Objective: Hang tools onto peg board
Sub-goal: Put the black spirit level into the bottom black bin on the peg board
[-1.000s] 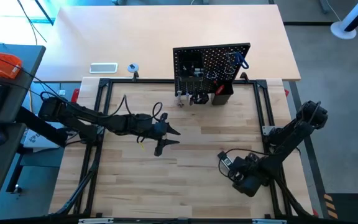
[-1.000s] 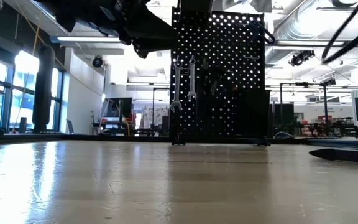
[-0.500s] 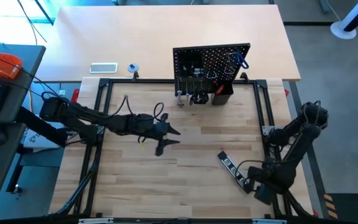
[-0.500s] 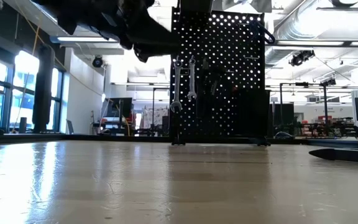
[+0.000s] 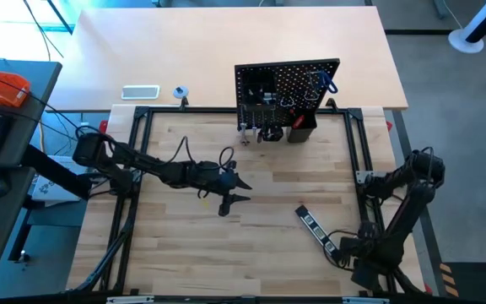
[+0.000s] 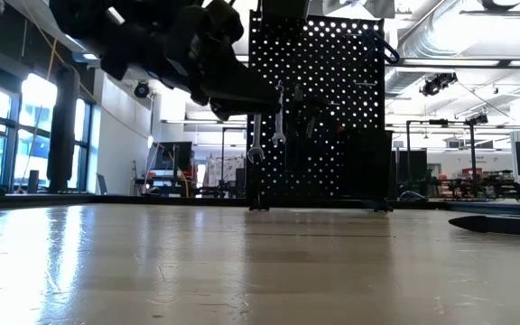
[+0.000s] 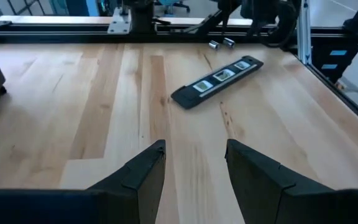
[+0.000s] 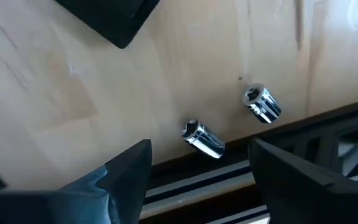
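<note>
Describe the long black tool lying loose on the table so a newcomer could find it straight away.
On the wooden table, look in front of the upright peg board, toward the right arm's side. There the black striped bar lies flat and diagonal, apart from both arms. Unlike the two small silver sockets near the table's edge, it is long, dark and set with pale windows.

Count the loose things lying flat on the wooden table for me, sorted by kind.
Black striped bar: 1
Small silver cylinders: 2
Total: 3
</note>
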Robot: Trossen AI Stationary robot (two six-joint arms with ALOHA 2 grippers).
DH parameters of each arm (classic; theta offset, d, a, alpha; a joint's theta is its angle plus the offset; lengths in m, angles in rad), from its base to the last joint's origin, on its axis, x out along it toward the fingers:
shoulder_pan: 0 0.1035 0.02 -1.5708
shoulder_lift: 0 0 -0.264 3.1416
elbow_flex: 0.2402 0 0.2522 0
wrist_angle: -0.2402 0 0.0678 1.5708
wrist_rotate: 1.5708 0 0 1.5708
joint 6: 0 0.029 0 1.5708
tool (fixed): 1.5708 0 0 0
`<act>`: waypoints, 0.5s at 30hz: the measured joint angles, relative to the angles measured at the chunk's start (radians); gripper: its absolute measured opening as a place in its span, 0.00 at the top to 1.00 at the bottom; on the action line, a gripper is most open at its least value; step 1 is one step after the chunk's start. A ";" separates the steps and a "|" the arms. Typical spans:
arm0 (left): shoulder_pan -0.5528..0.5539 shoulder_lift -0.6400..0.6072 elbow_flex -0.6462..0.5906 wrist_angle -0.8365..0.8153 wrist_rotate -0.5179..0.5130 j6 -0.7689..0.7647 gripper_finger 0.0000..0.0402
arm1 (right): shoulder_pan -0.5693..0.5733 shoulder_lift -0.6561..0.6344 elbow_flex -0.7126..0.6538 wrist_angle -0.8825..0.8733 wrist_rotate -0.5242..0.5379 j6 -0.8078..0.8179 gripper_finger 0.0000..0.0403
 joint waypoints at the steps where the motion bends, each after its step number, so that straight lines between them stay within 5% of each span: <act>1: 0.000 0.008 0.000 0.010 0.005 0.000 0.59 | 0.003 0.012 0.000 0.002 -0.003 -0.013 0.36; 15: 0.000 0.017 0.000 0.039 0.026 -0.008 0.59 | 0.030 0.064 0.008 0.014 -0.002 0.009 0.39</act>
